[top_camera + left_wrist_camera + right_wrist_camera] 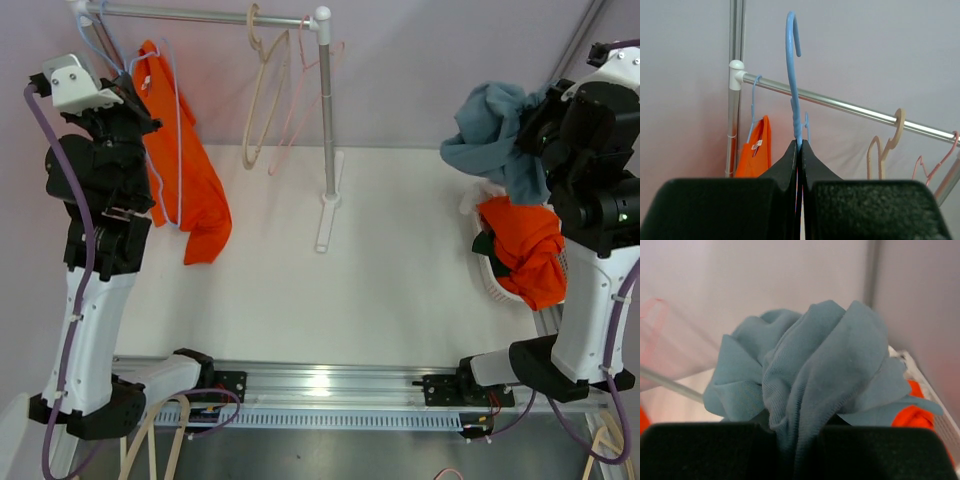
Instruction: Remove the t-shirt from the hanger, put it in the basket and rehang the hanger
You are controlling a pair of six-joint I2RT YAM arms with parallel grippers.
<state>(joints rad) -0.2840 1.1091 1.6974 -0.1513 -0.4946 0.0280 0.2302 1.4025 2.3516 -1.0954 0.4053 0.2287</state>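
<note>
My left gripper [138, 100] is shut on the neck of a blue hanger [792, 60], just below its hook; in the left wrist view the fingertips [800, 146] meet around it. The hook is off the rail [850, 106]. The hanger's bare wire frame [177, 140] hangs in front of an orange shirt. My right gripper [535, 120] is shut on a bunched grey-blue t-shirt [492, 135], held above the basket at the right; in the right wrist view the cloth is pinched between the fingers [800, 437].
An orange t-shirt [190, 175] hangs on a second blue hanger [754, 107] on the rail [200, 15]. A beige hanger [262, 90] and a pink hanger [305, 95] hang there too. The rack's post [327, 130] stands mid-table. A white basket [492, 280] holds another orange shirt [525, 250].
</note>
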